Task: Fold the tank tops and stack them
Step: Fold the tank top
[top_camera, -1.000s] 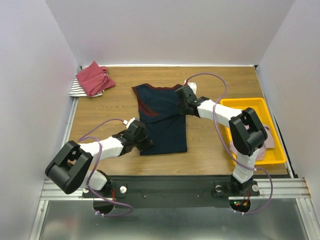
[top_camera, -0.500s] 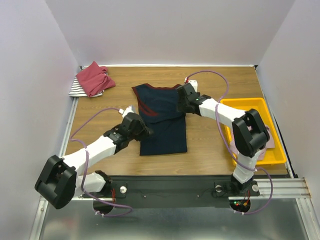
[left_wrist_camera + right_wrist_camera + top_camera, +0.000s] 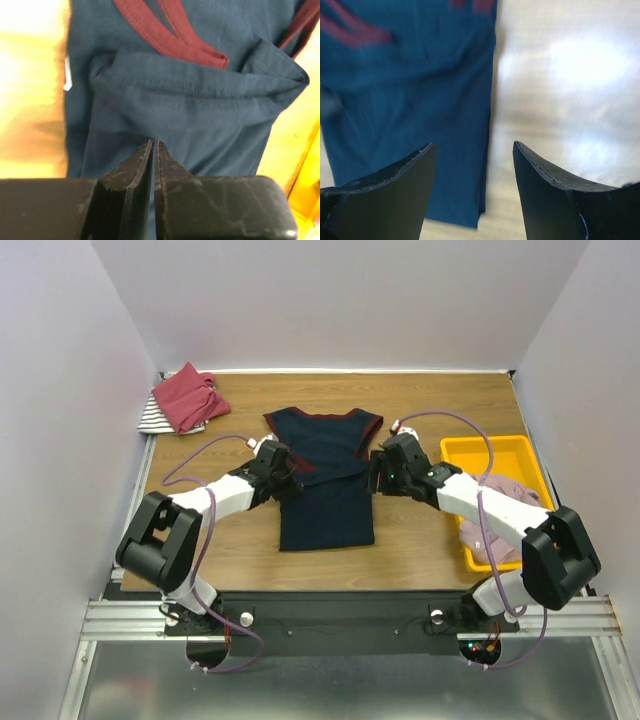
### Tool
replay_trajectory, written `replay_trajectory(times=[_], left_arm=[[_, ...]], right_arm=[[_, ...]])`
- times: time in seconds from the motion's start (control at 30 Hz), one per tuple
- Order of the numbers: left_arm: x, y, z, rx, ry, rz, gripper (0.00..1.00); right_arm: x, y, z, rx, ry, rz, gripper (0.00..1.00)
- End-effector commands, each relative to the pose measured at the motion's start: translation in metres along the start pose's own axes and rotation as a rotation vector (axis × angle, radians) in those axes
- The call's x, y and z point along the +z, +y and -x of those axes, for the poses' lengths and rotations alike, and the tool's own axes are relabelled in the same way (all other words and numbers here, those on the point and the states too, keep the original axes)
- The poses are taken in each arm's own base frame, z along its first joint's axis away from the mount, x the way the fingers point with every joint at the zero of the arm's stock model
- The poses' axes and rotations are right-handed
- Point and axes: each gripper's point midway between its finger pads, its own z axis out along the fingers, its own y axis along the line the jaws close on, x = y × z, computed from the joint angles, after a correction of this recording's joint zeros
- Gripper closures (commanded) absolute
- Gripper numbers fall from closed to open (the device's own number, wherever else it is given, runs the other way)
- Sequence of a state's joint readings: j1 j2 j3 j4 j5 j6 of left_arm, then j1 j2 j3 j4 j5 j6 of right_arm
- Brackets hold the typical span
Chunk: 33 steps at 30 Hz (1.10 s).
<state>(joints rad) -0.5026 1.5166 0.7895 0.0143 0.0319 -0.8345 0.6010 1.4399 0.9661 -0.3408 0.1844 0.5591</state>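
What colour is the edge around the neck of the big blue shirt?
Dark red. The neck edge shows best in the top external view.

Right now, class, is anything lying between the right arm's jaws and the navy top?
Nothing visible does. The jaws stand open right at the navy top's right-hand edge, one side over the cloth and the other over the wooden table.

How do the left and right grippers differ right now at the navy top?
The left gripper has its jaws pressed together; the right gripper has them spread wide. The left is over the navy tank top itself; the right straddles its right edge, with one finger over bare table. Both sit low at the same garment, on opposite sides.
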Motion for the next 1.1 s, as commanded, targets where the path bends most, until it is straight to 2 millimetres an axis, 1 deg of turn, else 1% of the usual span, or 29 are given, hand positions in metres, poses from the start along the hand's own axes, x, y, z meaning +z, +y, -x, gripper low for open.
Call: replay_trajectory(times=[0.0, 0.03, 0.07, 0.1, 0.13, 0.17, 0.23, 0.27, 0.37, 0.4, 0.43, 0.5, 0.57, 0.63, 0.7, 0.73, 0.77, 0.8, 0.83, 0.87, 0.9, 0.93, 0.97, 1.0, 1.03, 1.07], left_arm=[[0.014, -0.018, 0.024, 0.013, -0.036, -0.021, 0.84], [0.018, -0.015, 0.027, 0.000, -0.042, -0.003, 0.85], [0.021, -0.014, 0.035, -0.018, -0.054, 0.004, 0.85], [0.026, -0.009, 0.036, -0.032, -0.052, 0.022, 0.85], [0.027, -0.008, 0.039, -0.041, -0.056, 0.025, 0.85], [0.028, -0.009, 0.044, -0.046, -0.066, 0.020, 0.85], [0.030, -0.008, 0.050, -0.051, -0.074, 0.025, 0.83], [0.030, -0.010, 0.055, -0.049, -0.083, 0.018, 0.82], [0.029, -0.014, 0.061, -0.035, -0.094, 0.010, 0.75], [0.028, -0.015, 0.064, -0.028, -0.100, 0.005, 0.70], [0.027, -0.019, 0.065, -0.021, -0.097, -0.011, 0.68], [0.025, -0.023, 0.069, -0.003, -0.106, -0.029, 0.64], [0.024, -0.023, 0.071, 0.010, -0.103, -0.027, 0.61], [0.016, -0.024, 0.072, 0.015, -0.115, -0.028, 0.60], [0.001, -0.014, 0.066, -0.005, -0.122, -0.010, 0.57], [-0.006, -0.008, 0.069, -0.016, -0.157, 0.010, 0.57], [-0.013, 0.000, 0.063, -0.030, -0.151, 0.028, 0.56], [-0.017, 0.019, 0.046, -0.038, -0.118, 0.070, 0.56], [-0.032, 0.017, 0.046, -0.066, -0.147, 0.054, 0.56], [-0.036, 0.038, 0.025, -0.077, -0.107, 0.105, 0.56], [-0.048, 0.036, 0.019, -0.079, -0.114, 0.083, 0.55], [-0.051, 0.055, -0.003, -0.095, -0.075, 0.132, 0.55], [-0.055, 0.059, -0.012, -0.101, -0.066, 0.138, 0.55], [-0.062, 0.059, -0.018, -0.109, -0.070, 0.127, 0.55], [-0.065, 0.058, -0.032, -0.122, -0.049, 0.128, 0.55], [-0.069, 0.066, -0.045, -0.129, -0.024, 0.150, 0.55]], right_arm=[[-0.013, 0.024, -0.020, 0.035, 0.025, 0.107, 0.32], [-0.011, 0.018, -0.036, 0.032, 0.054, 0.094, 0.32], [-0.012, 0.018, -0.043, 0.030, 0.063, 0.101, 0.32], [-0.014, 0.018, -0.050, 0.045, 0.072, 0.113, 0.32], [-0.014, 0.015, -0.056, 0.048, 0.081, 0.110, 0.31], [-0.012, 0.005, -0.071, 0.052, 0.108, 0.092, 0.30], [-0.012, 0.001, -0.081, 0.069, 0.124, 0.095, 0.27], [-0.012, -0.004, -0.091, 0.070, 0.141, 0.091, 0.26], [-0.012, 0.001, -0.100, 0.094, 0.165, 0.133, 0.23], [-0.012, 0.005, -0.102, 0.108, 0.172, 0.157, 0.22], [-0.011, 0.005, -0.103, 0.114, 0.171, 0.159, 0.22], [-0.013, 0.012, -0.109, 0.129, 0.198, 0.207, 0.21], [-0.012, 0.014, -0.114, 0.137, 0.213, 0.220, 0.21], [-0.012, 0.015, -0.120, 0.155, 0.231, 0.238, 0.21], [-0.015, 0.019, -0.120, 0.181, 0.230, 0.259, 0.22], [-0.015, 0.018, -0.122, 0.190, 0.235, 0.259, 0.22], [-0.017, 0.018, -0.122, 0.198, 0.232, 0.263, 0.22], [-0.018, 0.018, -0.123, 0.206, 0.229, 0.264, 0.22], [-0.023, 0.019, -0.119, 0.220, 0.213, 0.277, 0.22], [-0.025, 0.016, -0.123, 0.224, 0.216, 0.273, 0.22], [-0.027, 0.015, -0.125, 0.231, 0.216, 0.276, 0.22], [-0.031, 0.016, -0.123, 0.247, 0.207, 0.289, 0.22], [-0.033, 0.014, -0.126, 0.255, 0.211, 0.287, 0.22], [-0.033, 0.010, -0.133, 0.260, 0.224, 0.277, 0.23], [-0.034, 0.010, -0.136, 0.265, 0.229, 0.274, 0.23], [-0.034, 0.008, -0.142, 0.263, 0.240, 0.265, 0.23]])
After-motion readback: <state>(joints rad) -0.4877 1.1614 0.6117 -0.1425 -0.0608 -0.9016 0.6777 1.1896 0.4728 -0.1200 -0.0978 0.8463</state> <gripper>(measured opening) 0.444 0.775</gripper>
